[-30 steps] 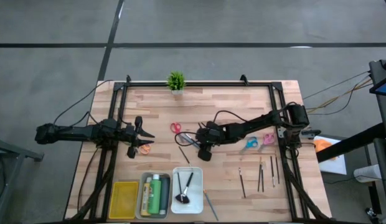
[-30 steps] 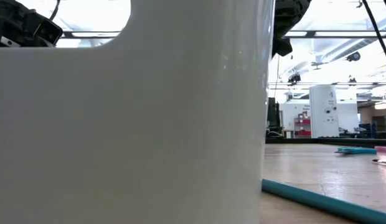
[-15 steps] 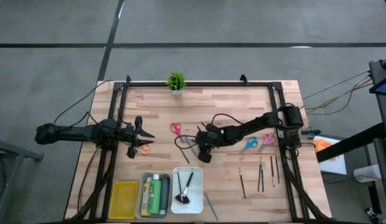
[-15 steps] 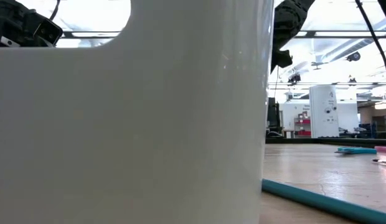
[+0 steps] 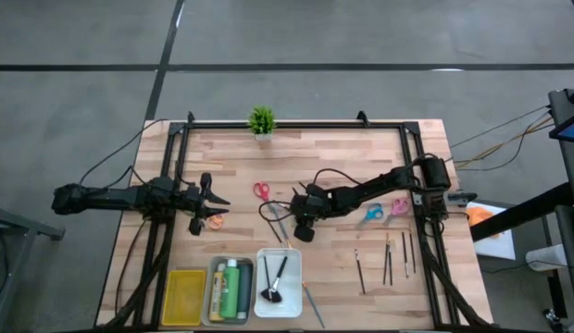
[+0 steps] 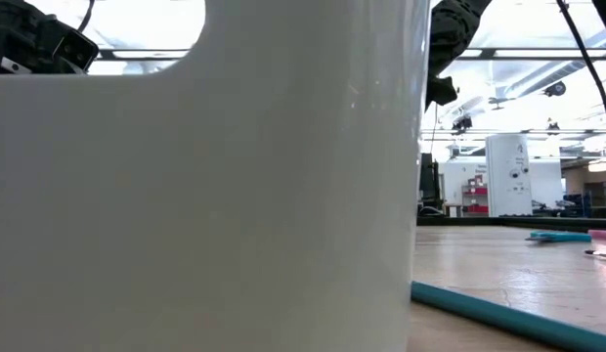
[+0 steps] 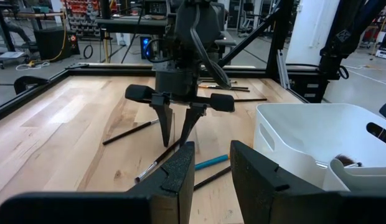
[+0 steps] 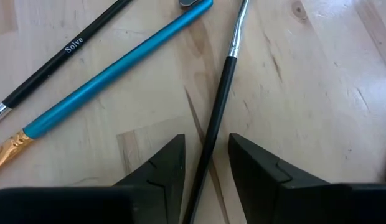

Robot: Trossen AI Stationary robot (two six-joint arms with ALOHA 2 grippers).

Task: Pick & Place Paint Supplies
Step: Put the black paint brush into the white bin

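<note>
My right gripper (image 5: 296, 215) stands at the table's middle, fingers pointing down, open. Its fingers stand on either side of a thin black-handled brush (image 8: 219, 99) that lies flat on the wood; I see no touch. A blue-handled brush (image 8: 118, 65) and a black brush (image 8: 56, 59) lie beside it. The left wrist view shows this gripper (image 7: 174, 143) over the brushes. My left gripper (image 5: 209, 200) is open and empty at the table's left, beside orange-handled scissors (image 5: 215, 222).
Red scissors (image 5: 261, 191) lie far of the brushes; blue (image 5: 372, 213) and pink scissors (image 5: 398, 205) and several thin brushes (image 5: 389, 259) lie at the right. Yellow (image 5: 185, 296), grey (image 5: 213, 294) and white trays (image 5: 292, 277) stand at the near edge, with a teal brush (image 5: 312, 305) beside them. A plant (image 5: 261, 120) stands at the far edge.
My right gripper has come down over the brushes at the table's middle. The blue-handled brush has moved toward the near edge.
</note>
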